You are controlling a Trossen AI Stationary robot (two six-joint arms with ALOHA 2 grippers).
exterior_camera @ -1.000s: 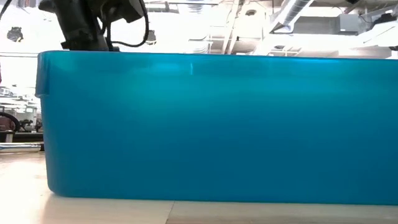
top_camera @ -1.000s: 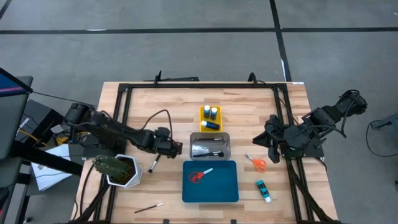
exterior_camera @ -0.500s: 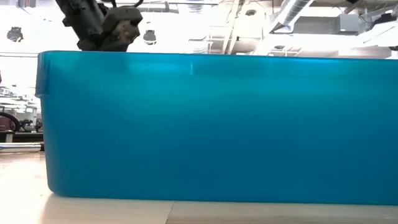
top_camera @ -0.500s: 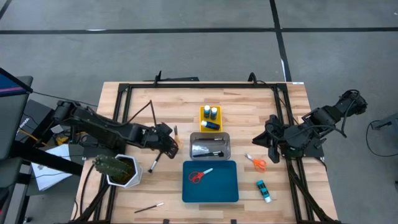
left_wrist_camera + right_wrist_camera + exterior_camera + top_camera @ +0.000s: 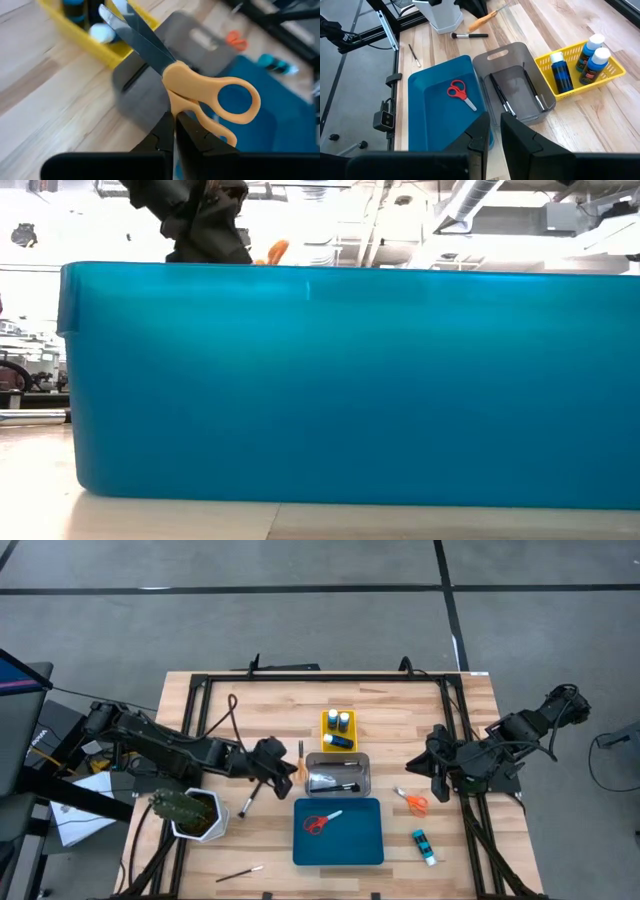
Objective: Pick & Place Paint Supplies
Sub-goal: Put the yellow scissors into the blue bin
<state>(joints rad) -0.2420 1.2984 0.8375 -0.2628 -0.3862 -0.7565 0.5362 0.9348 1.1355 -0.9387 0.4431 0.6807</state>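
Note:
My left gripper (image 5: 283, 762) (image 5: 174, 131) is shut on orange-handled scissors (image 5: 300, 759) (image 5: 200, 95), just left of the clear tray (image 5: 337, 786) that holds dark brushes (image 5: 500, 97). In the low view only the gripper (image 5: 205, 225) and an orange tip of the scissors (image 5: 270, 252) show above the blue tray's wall. Red scissors (image 5: 322, 821) lie in the blue tray (image 5: 360, 845). Blue bottles (image 5: 338, 727) lie in the yellow tray (image 5: 325, 718). Another pair of orange scissors (image 5: 412, 802) and a blue bottle (image 5: 424, 847) lie on the table's right part. My right gripper (image 5: 432, 766) (image 5: 495, 131) waits there, narrowly open. My left gripper pinches the scissors by the handle shank (image 5: 179, 109) just behind the pivot, between the two fingers. The blades (image 5: 135, 35) stick out beyond the fingertips, at a steep angle to them, toward the yellow tray. The scissors are lifted clear of the table.
A cactus in a white pot (image 5: 188, 812) stands at the near left, with a dark brush (image 5: 247, 802) beside it and a thin brush (image 5: 240, 872) near the table's near edge. A black frame (image 5: 300, 678) runs around the table. Bare wood shows between the trays and the left arm.
My left gripper has moved toward the table's right, from beside the cactus toward the clear tray, carrying the orange scissors with it. It has turned on the way, and the scissors now show beside the tray. The right arm has kept still.

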